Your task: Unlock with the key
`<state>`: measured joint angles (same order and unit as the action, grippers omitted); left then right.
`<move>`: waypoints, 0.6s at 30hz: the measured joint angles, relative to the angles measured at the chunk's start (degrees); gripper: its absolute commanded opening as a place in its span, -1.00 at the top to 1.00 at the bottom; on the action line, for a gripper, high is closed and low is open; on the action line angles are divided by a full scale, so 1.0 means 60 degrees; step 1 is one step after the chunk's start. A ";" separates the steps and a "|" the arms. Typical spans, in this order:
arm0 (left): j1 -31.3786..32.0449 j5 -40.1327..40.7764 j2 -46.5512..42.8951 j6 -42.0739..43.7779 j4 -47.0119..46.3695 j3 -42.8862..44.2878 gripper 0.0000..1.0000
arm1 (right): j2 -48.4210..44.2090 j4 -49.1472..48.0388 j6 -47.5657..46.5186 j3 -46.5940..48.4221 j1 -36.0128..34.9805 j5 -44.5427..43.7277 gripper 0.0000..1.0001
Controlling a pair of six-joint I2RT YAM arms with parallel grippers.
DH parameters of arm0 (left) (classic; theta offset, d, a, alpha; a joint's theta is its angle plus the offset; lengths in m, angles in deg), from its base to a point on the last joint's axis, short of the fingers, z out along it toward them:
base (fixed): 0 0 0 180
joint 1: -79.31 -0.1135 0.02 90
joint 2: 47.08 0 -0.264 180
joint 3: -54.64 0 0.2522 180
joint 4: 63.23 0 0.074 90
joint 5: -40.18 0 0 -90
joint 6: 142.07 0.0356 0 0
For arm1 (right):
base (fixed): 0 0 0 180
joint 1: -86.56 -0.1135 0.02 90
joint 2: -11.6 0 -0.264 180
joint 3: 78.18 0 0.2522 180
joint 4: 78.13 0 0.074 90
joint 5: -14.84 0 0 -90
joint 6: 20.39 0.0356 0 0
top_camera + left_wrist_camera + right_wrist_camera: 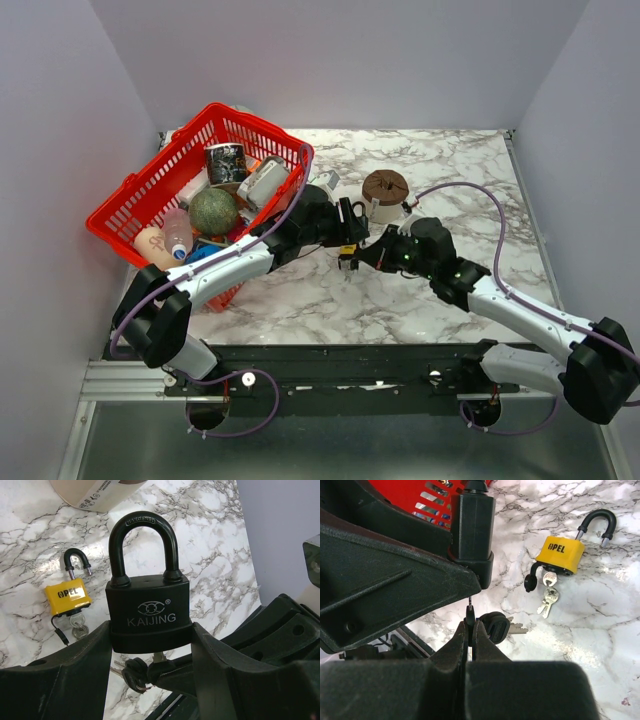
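My left gripper [150, 636] is shut on the black KAIJING padlock [148, 611] and holds it above the table, its shackle closed. It also shows in the right wrist view [472, 530]. My right gripper [470, 626] is shut on the black head of the key [469, 615], right under the padlock. The key's silvery blade [159, 656] enters the bottom of the padlock. Spare keys [494, 626] hang from its ring. In the top view the left gripper [350, 222] and the right gripper [358, 258] meet at the table's middle.
A yellow OPEL padlock [560, 555] lies on the marble with its shackle open and keys in it; it also shows in the left wrist view [67, 596]. A red basket [130, 190] full of objects stands at the left. A brown round object [385, 187] stands behind the grippers.
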<state>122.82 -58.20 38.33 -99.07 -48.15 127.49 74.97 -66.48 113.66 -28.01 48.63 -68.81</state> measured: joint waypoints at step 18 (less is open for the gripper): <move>0.0000 -0.0015 0.0004 0.0022 -0.0426 0.0117 1.00 | -0.0197 0.0047 -0.0954 0.0226 0.0095 -0.0368 0.99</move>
<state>122.82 -58.29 38.35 -98.94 -50.70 128.19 73.79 -66.19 107.94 -26.66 49.20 -71.02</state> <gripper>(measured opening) 0.643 0.024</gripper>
